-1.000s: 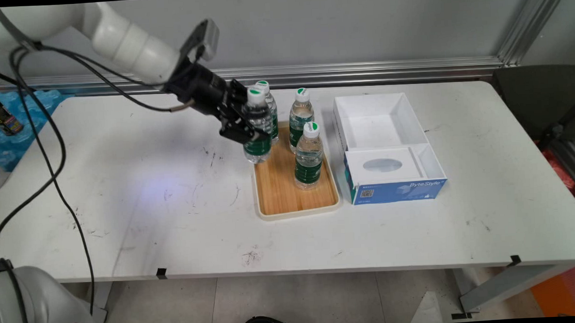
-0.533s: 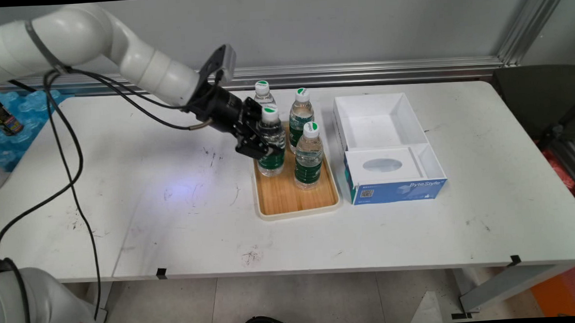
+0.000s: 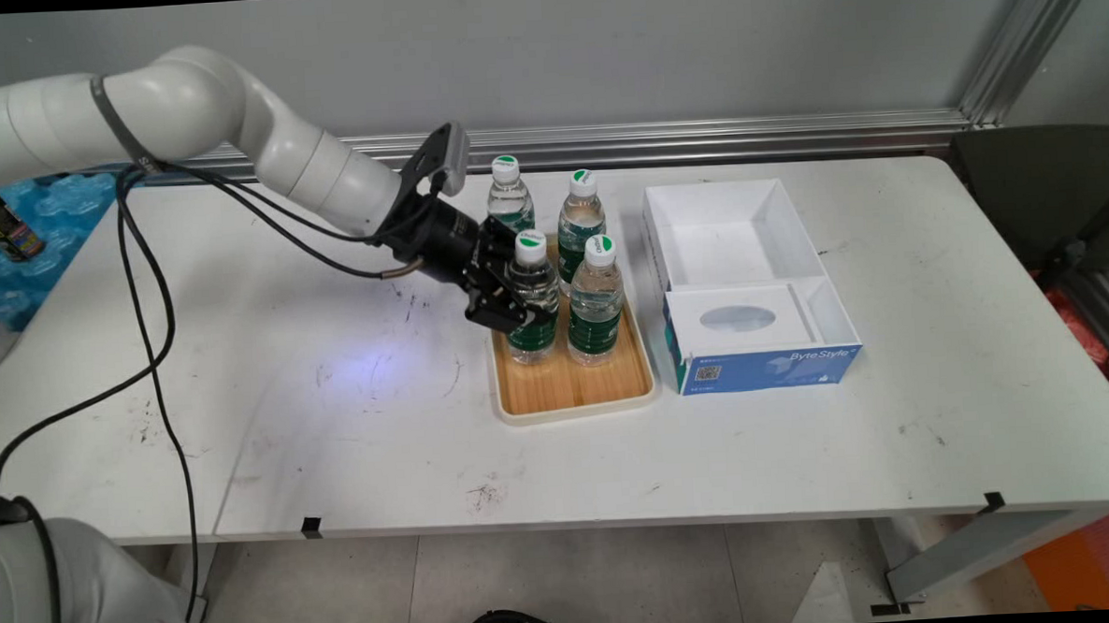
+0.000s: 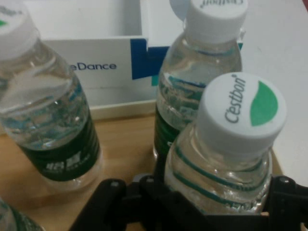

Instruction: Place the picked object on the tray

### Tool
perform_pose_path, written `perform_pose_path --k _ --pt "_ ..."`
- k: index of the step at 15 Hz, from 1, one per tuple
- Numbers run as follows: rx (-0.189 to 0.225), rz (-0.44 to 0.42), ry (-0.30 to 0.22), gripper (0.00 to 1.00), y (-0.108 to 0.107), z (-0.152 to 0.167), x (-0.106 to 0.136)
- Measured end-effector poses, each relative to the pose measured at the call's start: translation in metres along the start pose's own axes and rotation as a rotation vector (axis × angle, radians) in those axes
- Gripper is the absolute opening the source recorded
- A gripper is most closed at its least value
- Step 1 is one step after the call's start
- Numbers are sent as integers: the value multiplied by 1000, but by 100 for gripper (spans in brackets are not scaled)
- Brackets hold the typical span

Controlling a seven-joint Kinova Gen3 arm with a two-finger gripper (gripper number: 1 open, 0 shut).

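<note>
The held bottle (image 3: 532, 298) is standing at the tray's (image 3: 572, 392) left side, upright, white cap with a green leaf showing, and the gripper (image 3: 515, 308) is clamping its body, jaws closed against both sides. A second bottle (image 3: 595, 300) is sitting just beside it on the right, two more (image 3: 509, 193) (image 3: 580, 219) standing behind. Right of the tray, the box (image 3: 750, 284) is lying open on the table (image 3: 334, 405)

White table (image 3: 241, 409) with wooden tray (image 3: 558, 386) of bottles beside open white-and-blue box (image 3: 763, 363).
</note>
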Motion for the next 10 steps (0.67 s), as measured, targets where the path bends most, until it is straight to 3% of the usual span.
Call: perform_pose_path --k 6,7,10 --pt "-2 16 -3 0 0 7 -9" --pt "-1 18 -3 100 -1 8 -10" --pt "1 26 -1 100 -1 8 -12"
